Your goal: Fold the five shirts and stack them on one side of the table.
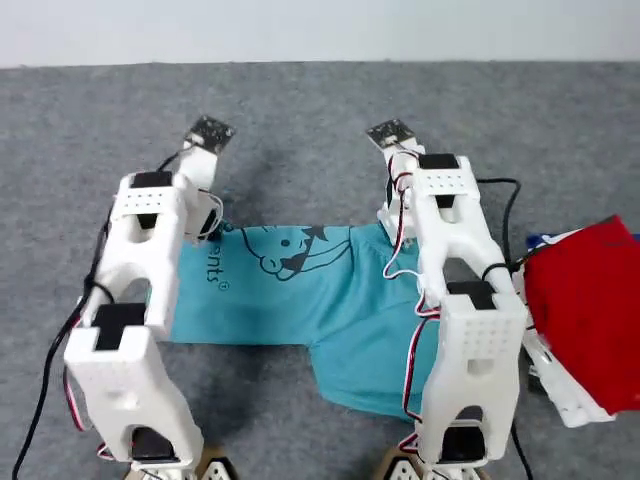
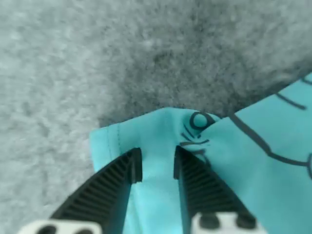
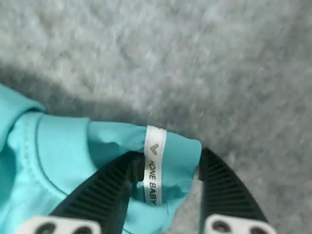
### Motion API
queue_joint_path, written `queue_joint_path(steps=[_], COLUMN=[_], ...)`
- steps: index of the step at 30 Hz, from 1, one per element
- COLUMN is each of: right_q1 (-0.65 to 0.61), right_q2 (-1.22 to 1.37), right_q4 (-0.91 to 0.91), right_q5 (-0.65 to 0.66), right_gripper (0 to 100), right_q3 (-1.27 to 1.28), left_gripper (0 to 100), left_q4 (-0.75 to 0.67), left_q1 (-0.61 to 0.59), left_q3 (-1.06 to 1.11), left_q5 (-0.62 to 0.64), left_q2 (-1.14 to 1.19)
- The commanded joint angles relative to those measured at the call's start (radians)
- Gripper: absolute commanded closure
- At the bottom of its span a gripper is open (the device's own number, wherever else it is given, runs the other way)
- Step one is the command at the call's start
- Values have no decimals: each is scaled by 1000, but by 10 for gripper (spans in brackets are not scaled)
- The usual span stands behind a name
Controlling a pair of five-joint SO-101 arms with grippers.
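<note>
A grey, felt-like table carries a teal shirt lying crosswise between the two arms, its long axis running from the hem at the left arm to the collar at the right, with a dark line drawing and lettering on its front. A red shirt lies past its collar end. The left gripper straddles the stitched hem corner with its fingers slightly parted. The right gripper, fingers spread wider, brackets the collar's white printed label.
</note>
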Motion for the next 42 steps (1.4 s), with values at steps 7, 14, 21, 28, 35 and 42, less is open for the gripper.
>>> queue_joint_path(steps=[7,14,21,28,35,42], right_q1=[79,191,260,252,205,143], right_q2=[16,-10,-108,-120,-268,-496], right_q4=[79,193,220,269,456,598], right_q5=[86,49,21,17,-77,6], right_gripper=[987,990,990,973,787,801], right_q3=[-34,-35,-23,-23,-104,-66], left_gripper=[885,885,885,885,885,885], left_q4=[-14,-15,-23,-49,78,466], left_q1=[-60,-75,-75,-75,-78,-75], left_q3=[-53,-54,-54,-53,-194,-472], left_q5=[8,6,6,8,81,94], left_q2=[17,18,18,18,-31,-101])
